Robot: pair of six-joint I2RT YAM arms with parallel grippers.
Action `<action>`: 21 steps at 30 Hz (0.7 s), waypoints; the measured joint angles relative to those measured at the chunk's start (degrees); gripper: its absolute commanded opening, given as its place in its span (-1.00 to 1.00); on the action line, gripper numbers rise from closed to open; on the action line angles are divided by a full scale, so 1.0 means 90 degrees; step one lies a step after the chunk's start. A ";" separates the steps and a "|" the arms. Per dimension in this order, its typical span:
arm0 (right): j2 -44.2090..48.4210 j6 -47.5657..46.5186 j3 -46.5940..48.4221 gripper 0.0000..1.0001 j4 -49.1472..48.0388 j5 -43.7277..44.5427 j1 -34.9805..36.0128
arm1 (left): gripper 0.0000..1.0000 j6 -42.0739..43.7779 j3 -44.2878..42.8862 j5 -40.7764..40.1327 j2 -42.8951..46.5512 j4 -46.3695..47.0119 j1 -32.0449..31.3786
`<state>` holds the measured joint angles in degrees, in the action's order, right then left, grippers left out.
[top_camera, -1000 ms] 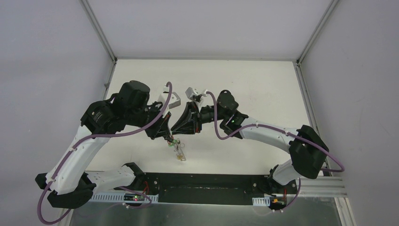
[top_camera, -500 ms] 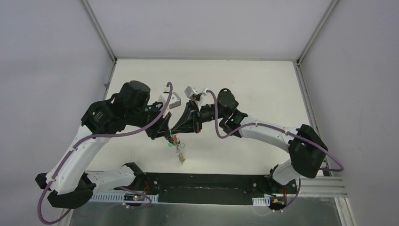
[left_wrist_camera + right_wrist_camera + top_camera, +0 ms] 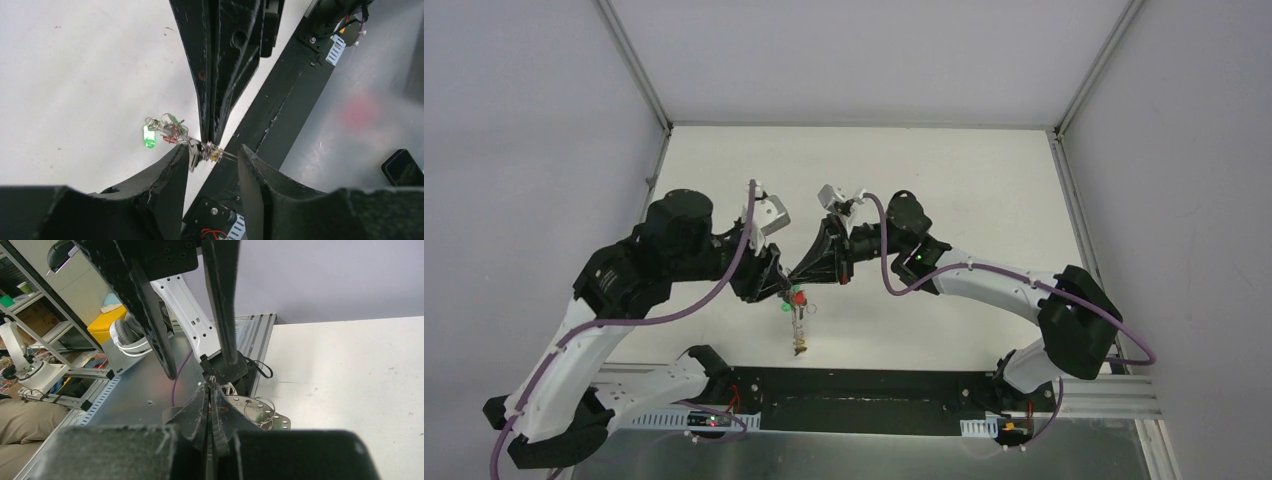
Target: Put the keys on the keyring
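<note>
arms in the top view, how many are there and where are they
2. The left arm curves in from the lower left and the right arm from the lower right. They meet mid-table at the key bunch. None seems hidden.

Soft, even light from above fills the overhead view; the white desk (image 3: 964, 190) is bright with only faint shadows. In both wrist views the near black fingers (image 3: 165, 185) blur at the bottom edge. The keyring (image 3: 172, 131) glints, its green cap (image 3: 148, 137) glowing oversaturated.
</note>
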<state>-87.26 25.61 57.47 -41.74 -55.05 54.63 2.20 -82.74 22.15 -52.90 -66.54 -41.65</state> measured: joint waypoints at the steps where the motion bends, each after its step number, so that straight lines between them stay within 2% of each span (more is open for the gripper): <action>1: 0.0010 0.0000 -0.0019 -1.00 0.0000 0.0024 0.0000 | -0.18 -0.0029 0.0170 -0.0022 0.0216 0.0189 0.0000; 12: 0.0131 0.0000 -0.0027 -1.00 -0.0002 0.0092 0.0000 | -0.29 -0.0602 0.2387 -0.0449 0.3043 0.2023 0.0000; 17: 0.0138 0.0000 -0.0027 -1.00 -0.0002 0.0095 0.0000 | -0.56 -0.0680 0.2936 -0.0622 0.3541 0.2351 0.0000; 21: 0.0151 0.0000 -0.0027 -1.00 -0.0002 0.0097 0.0000 | -0.66 -0.0692 0.3164 -0.0818 0.3575 0.2545 0.0000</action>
<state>-85.91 25.61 57.23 -41.76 -54.17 54.63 -4.03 -54.26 14.79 -20.73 -43.64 -41.65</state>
